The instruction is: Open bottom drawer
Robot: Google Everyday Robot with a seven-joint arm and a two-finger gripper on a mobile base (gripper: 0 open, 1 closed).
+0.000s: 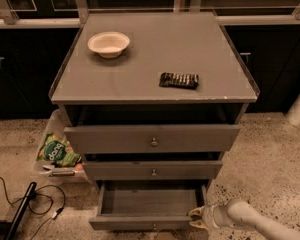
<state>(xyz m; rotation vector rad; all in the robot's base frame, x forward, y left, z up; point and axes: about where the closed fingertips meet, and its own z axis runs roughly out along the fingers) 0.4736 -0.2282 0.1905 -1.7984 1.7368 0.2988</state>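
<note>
The grey cabinet has three drawers. The bottom drawer [145, 223] is pulled out toward me, its empty inside showing; its knob sits at the lower picture edge. The middle drawer [153, 170] and the top drawer [152, 138] stand slightly out, each with a small round knob. My gripper [196, 218] is at the bottom drawer's front right corner, on a white arm coming from the lower right.
On the cabinet top [140, 79] lie a white bowl [108, 44] and a dark flat packet [179, 80]. A clear bin with a green snack bag [56, 151] stands on the floor to the left. Black cables [25, 204] lie at lower left.
</note>
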